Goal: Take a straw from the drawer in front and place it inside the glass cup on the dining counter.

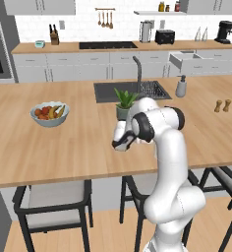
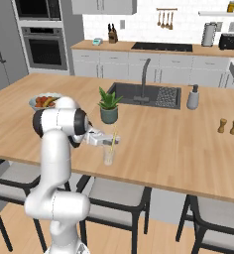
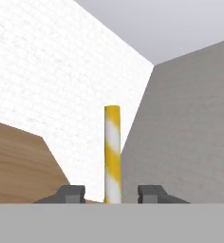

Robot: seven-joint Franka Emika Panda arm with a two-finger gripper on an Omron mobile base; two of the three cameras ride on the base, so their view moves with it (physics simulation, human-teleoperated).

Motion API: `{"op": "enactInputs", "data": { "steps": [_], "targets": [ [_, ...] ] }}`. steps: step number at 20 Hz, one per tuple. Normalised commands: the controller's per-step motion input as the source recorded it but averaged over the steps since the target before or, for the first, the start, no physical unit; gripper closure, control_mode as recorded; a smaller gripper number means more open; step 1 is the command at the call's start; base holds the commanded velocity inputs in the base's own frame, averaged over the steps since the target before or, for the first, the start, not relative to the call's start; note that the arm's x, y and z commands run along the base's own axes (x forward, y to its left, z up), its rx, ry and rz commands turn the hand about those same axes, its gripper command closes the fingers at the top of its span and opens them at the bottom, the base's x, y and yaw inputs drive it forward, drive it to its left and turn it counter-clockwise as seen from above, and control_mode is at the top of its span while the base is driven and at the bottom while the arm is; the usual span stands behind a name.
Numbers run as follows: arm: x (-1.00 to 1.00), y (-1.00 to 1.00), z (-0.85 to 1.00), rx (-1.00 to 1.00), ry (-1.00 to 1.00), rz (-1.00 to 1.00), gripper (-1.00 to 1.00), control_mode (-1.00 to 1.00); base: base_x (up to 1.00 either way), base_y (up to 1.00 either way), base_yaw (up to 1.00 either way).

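Note:
The glass cup [image 2: 109, 157] stands near the front edge of the dining counter [image 2: 163, 144]. The yellow-and-white straw [image 2: 112, 141] stands nearly upright with its lower end in the cup. My gripper [image 2: 116, 139] reaches sideways over the cup at the straw's upper part. In the hand view the straw [image 3: 112, 152] rises between the two fingertips [image 3: 71, 193] with a gap on each side, so the gripper [image 3: 111, 194] is open. In the left base view the gripper [image 1: 121, 143] hangs over the dining counter [image 1: 64, 142]. The drawer [image 1: 186, 61] stands pulled out at the far wall counter.
A potted plant [image 2: 109, 106] stands just behind the cup. A fruit bowl [image 1: 49, 113] sits to the left, with the sink [image 1: 130, 90] and tap behind. A soap bottle [image 1: 181, 87] and two shakers [image 1: 222, 105] are at the right. Stools [image 1: 54, 199] line the front edge.

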Motion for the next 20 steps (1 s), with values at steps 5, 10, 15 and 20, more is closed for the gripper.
{"op": "enactInputs", "data": {
  "steps": [5,10,15,20],
  "targets": [
    [-0.01,0.05,0.0,-0.05,-0.35,0.0,-1.0,-1.0,0.0,0.0,0.0],
    [-0.03,0.34,0.56,0.01,-0.61,0.0,-1.0,-1.0,0.0,0.0,0.0],
    [0.0,0.62,0.33,0.07,-0.97,-0.01,-1.0,-1.0,0.0,0.0,0.0],
    [0.0,0.58,0.0,0.16,-1.0,-0.05,-1.0,-1.0,0.0,0.0,0.0]
  ]
}}
